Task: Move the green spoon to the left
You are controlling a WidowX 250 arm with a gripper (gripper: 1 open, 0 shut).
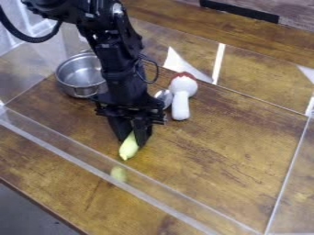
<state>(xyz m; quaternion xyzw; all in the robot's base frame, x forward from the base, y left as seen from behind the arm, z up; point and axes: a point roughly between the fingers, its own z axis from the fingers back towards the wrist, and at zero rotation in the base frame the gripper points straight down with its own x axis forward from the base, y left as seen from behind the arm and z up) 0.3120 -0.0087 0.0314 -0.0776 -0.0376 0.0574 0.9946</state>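
Note:
The green spoon (128, 148) hangs tilted in my gripper (135, 136), its yellow-green handle sticking out below the fingers toward the table's front. Its silver bowl (161, 98) shows just right of the black arm, higher up. My gripper is shut on the spoon's handle, right over the wooden table (233, 156). A faint green reflection of the handle (117, 173) shows in the clear front wall.
A metal pot (79, 72) stands behind and left of the arm. A white toy mushroom with a red cap (181, 95) lies right of the arm. Clear plastic walls (221, 64) ring the table; a white paper piece (175, 60) sits at the back.

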